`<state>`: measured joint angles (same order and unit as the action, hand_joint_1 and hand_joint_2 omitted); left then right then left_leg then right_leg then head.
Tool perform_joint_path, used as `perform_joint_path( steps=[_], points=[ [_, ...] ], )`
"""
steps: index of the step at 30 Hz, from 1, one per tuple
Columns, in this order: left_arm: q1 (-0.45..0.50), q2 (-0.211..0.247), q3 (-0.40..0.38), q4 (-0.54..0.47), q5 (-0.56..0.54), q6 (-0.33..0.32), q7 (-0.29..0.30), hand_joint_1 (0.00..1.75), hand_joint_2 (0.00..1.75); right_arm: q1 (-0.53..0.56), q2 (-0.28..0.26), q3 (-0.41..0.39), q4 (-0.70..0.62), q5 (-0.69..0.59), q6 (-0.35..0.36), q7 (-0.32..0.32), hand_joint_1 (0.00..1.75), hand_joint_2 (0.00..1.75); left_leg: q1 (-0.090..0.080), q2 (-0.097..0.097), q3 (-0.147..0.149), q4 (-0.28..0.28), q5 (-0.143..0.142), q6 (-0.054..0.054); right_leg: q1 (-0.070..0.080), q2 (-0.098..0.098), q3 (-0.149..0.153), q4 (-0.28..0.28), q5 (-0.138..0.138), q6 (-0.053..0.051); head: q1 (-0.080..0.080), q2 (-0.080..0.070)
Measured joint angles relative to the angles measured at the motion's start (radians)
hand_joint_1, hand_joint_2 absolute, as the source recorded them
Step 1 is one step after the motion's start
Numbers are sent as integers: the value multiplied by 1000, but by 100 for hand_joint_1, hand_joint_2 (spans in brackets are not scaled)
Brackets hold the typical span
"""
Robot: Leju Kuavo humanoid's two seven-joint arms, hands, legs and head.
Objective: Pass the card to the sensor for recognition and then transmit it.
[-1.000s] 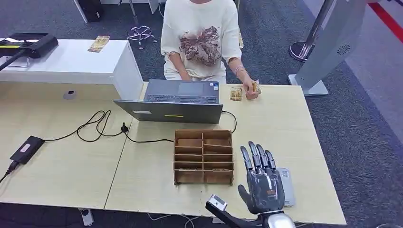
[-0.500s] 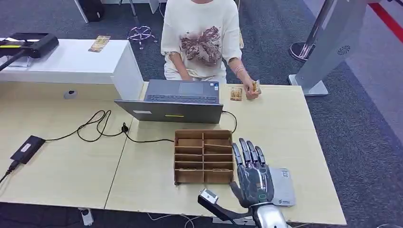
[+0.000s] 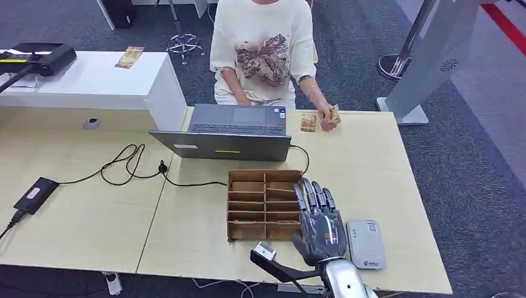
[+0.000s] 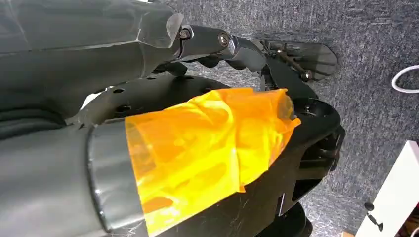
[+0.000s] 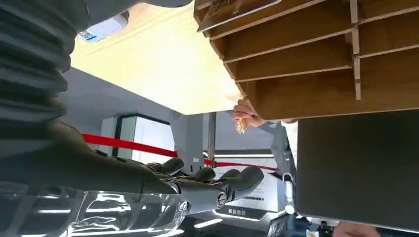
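Wooden organizer point(image 3: 265, 205) sitting mid-bench, cards point(image 3: 268, 221) lying in its slots. Right hand point(image 3: 320, 226) hovering at organizer's right edge, fingers point(image 3: 310, 197) spread, grasping nothing. Sensor point(image 3: 365, 244) lying just beside. Card likely thin, stiff, light; pinching by exposed edge advisable.

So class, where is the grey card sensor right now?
In the head view, the grey card sensor lies flat near the table's front right edge, just right of the right hand.

No legible text, brand or number found. The flat grey card sensor point(image 3: 365, 244) bears a small printed mark at its 5 o'clock corner, too small to read.
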<state>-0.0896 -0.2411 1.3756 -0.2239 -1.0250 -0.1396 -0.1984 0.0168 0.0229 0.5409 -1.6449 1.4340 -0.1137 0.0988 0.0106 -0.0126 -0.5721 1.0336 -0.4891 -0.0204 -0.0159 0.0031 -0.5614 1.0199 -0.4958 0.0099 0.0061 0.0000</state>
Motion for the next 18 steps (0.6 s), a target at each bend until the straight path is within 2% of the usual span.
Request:
perform_joint_path(
  steps=[18],
  points=[
    [0, 0, 0, 0, 3, -1, 0, 0, 0, -26, 18, 15, 42, -18, 12, 0, 0, 175, 0, 0, 0, 0, 0, 0, 0, 0, 0, 0, 0, 0, 0, 0]
  ],
)
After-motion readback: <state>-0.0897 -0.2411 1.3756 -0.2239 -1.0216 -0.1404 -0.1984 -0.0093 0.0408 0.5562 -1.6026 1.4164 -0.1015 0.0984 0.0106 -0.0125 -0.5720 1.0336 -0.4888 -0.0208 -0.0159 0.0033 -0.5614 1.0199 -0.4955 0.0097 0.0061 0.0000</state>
